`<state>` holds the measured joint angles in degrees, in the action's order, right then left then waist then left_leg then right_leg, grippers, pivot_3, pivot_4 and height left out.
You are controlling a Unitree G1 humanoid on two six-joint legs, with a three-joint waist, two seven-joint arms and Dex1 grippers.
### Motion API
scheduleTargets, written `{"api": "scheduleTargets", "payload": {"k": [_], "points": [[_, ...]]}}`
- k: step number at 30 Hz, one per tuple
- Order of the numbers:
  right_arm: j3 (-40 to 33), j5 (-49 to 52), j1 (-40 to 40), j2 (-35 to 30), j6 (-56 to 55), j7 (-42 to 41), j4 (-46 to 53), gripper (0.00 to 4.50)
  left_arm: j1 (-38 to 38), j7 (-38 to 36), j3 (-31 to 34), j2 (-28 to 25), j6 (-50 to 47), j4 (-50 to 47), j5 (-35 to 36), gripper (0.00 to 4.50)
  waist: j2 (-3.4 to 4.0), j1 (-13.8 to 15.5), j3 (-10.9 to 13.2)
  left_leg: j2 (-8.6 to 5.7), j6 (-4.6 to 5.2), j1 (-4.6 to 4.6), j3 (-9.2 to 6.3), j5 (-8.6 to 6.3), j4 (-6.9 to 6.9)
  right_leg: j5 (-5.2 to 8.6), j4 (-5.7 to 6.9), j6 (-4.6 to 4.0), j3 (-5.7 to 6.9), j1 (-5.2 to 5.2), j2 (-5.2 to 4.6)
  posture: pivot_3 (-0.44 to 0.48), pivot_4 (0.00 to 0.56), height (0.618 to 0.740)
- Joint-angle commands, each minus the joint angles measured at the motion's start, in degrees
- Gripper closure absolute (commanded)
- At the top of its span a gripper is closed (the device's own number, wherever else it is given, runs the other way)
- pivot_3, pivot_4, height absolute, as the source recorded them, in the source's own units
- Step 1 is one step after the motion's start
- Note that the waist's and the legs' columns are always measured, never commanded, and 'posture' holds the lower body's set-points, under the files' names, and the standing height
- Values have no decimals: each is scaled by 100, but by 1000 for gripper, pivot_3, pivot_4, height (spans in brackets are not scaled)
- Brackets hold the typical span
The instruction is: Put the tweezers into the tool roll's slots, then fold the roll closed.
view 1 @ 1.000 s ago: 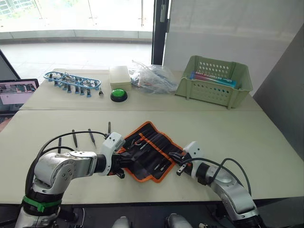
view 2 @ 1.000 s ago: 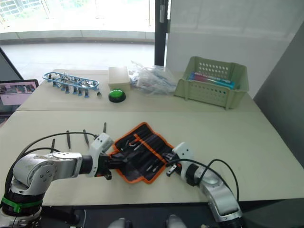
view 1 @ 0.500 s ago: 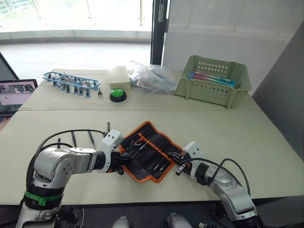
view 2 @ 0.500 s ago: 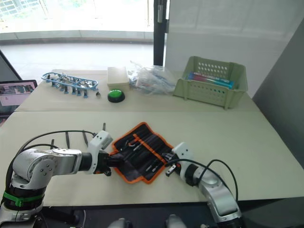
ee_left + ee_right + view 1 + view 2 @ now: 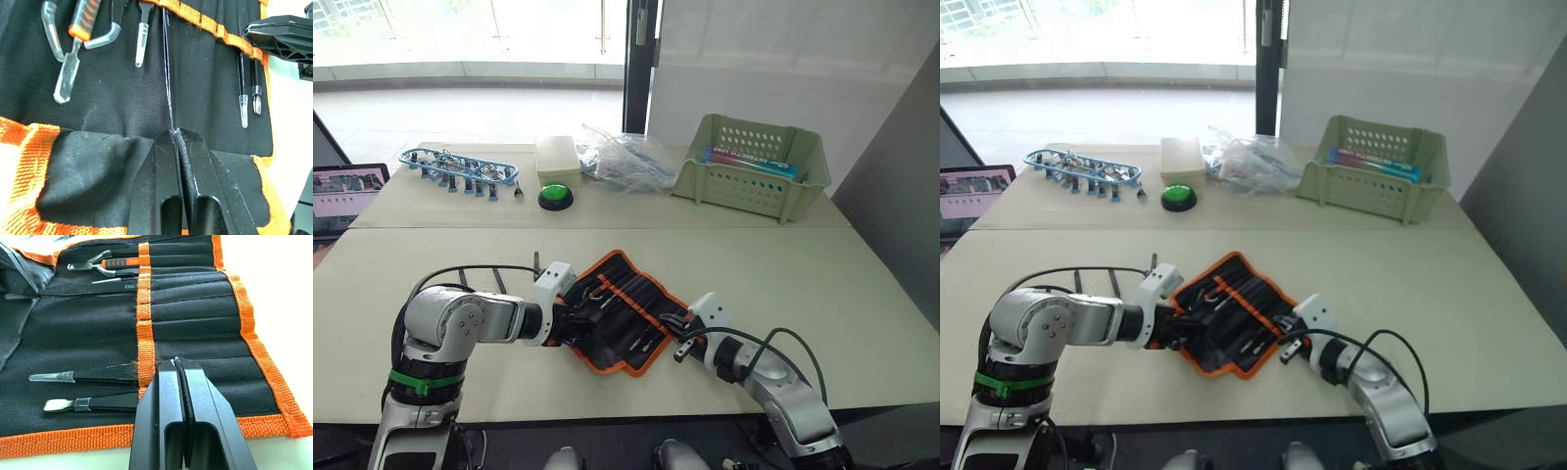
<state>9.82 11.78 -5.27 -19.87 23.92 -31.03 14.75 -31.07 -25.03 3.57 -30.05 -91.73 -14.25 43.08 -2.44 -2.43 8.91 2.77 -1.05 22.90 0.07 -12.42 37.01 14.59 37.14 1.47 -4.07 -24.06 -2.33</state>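
left eye view: compared with a second ago my left gripper (image 5: 570, 326) has pushed in from the near-left edge of the tool roll (image 5: 625, 311) and now reaches over the black fabric, with my left elbow swung further in toward the table; my right gripper (image 5: 677, 338) sits at the roll's near-right corner much as it did. i take that to mean one tweezer is being carried to its slot, so the filling step is under way and the fold is not yet started. a few loose tweezers (image 5: 498, 281) lie on the table just left of the roll, partly hidden by my forearm, so there is more to load. left wrist view: my two left fingers are pressed together on a slim black tweezer (image 5: 167, 83), whose length runs away from me across the fabric and up under the orange trim strip, beside other tools already sleeved. it looks partly entered, though i cannot tell how deep. right wrist view: my right fingers are closed on the black fabric just beside the orange band (image 5: 145, 340) of the roll, pinning it flat, low and level over the table. i judge that hold keeps the slots steady while the left pushes.
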Motion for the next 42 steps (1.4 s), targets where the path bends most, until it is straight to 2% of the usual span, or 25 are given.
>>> {"api": "scheduleTargets", "payload": {"k": [1, 9, 20, 28, 35, 42], "points": [[70, -42, 84, 7, 15, 11, 111, 4463, -171, 66, 108, 121, -77, 75, -16, 4500, 0, 0, 0, 0, 0, 0, 0, 0, 0, 0, 0, 0, 0, 0, 0, 0, 150, 738], [99, -71, 99, 12, 8, 11, 151, 4463, -467, 341, 47, 438, 188, 467, -458, 4500, -1, 6, 0, -2, -1, 1, -2, 1, 1, -1, 0, 1, 0, 0, 0, 0, 150, 738], [197, -147, 79, 30, 13, 53, 183, 4463, -616, 373, -446, 465, 960, 570, -1012, 4500, -1, 3, 0, -3, -2, 2, -3, 1, 0, -2, 1, 0, 0, 0, -1, 0, 150, 738], [210, -279, 57, 77, -26, 200, 171, 4463, -580, 164, -449, 310, 859, 422, -977, 4500, -1, -9, 0, -3, -2, 1, -4, 1, 0, -2, 2, 1, -1, -2, 0, 0, 150, 738], [-20, 4, -54, 545, -566, 288, 452, 4463, -416, 53, -320, 191, 652, 310, -889, 4500, 0, -15, 0, -3, -2, 5, -8, 1, 0, -1, 5, 1, -2, -9, 2, 0, 150, 738], [339, -720, -134, 505, -260, 668, -260, 4463, -495, -16, -271, 154, 608, 366, -875, 4500, 0, 2, 0, -5, -2, 9, -8, 1, 0, -2, 3, 1, -1, -9, 0, 0, 150, 738]]}}
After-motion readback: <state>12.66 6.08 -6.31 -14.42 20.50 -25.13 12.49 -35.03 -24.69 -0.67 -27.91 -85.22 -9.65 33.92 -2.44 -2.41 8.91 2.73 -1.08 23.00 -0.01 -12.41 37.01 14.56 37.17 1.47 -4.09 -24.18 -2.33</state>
